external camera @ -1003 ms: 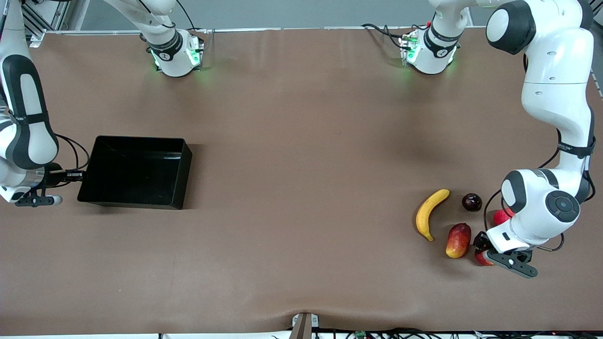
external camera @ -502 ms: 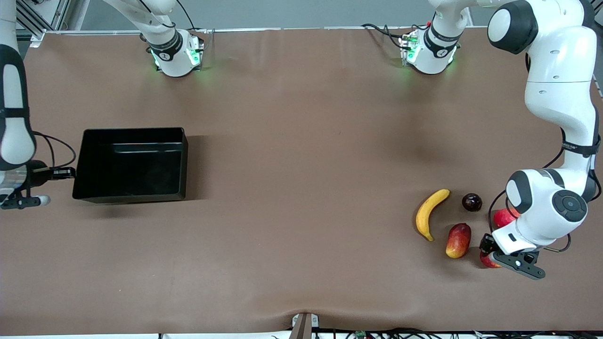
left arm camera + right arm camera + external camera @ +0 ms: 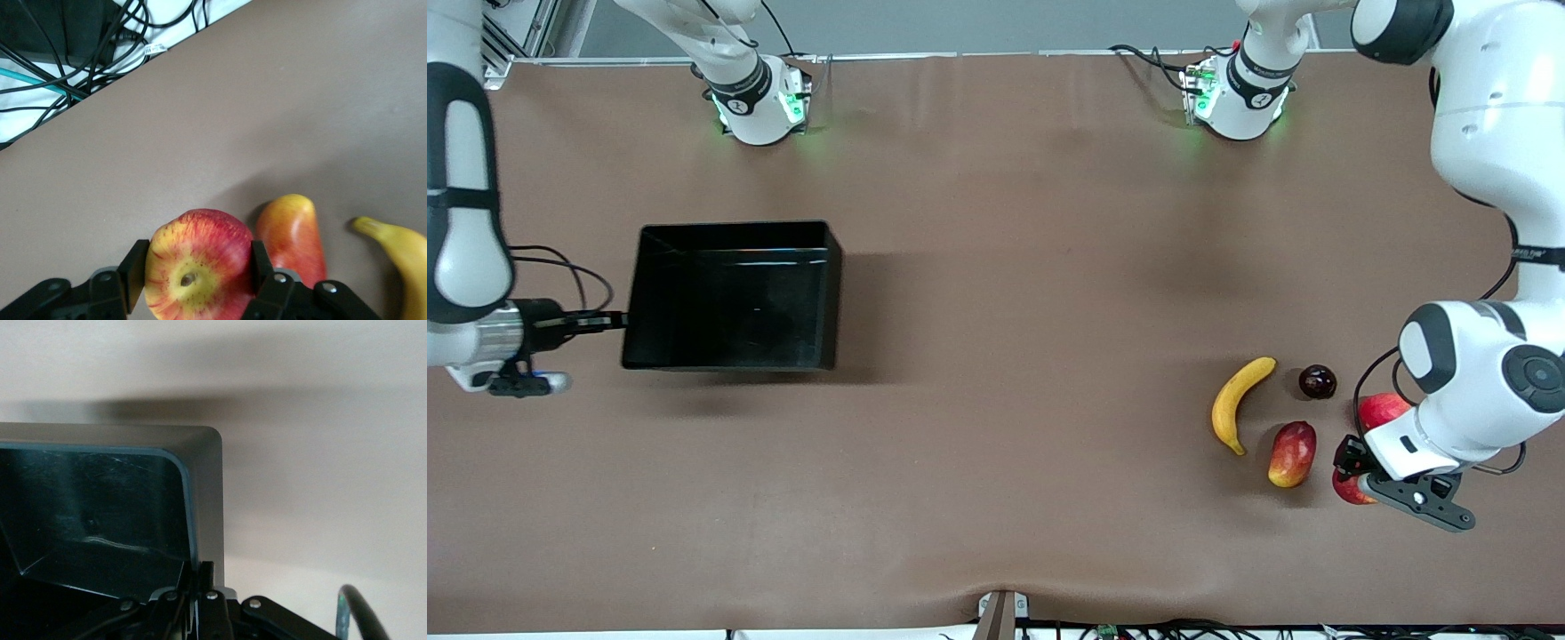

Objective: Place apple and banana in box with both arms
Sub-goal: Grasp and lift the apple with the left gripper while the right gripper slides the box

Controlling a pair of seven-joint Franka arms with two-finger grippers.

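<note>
Red-and-yellow apple [image 3: 198, 267] sits clamped in the left end effector [image 3: 1354, 480] near the desk's camera-side edge, beside the mango [image 3: 1292, 454]. The right end effector [image 3: 609, 321] pinches the black box's [image 3: 734, 234] wall; a thin-rim hold could slip, tipping it.

The tabletop [image 3: 996, 356] is a plain brown surface. The black box [image 3: 734, 296] is toward the right arm's end; it is held above the surface. Toward the left arm's end lie a yellow banana [image 3: 1239, 402], a small dark round fruit [image 3: 1317, 381] beside it, a red-yellow mango [image 3: 1292, 454] nearer the front camera, and a pinkish-red round fruit [image 3: 1380, 410]. The apple [image 3: 1350, 489] is just beside the mango; its contact with the surface cannot be confirmed.
</note>
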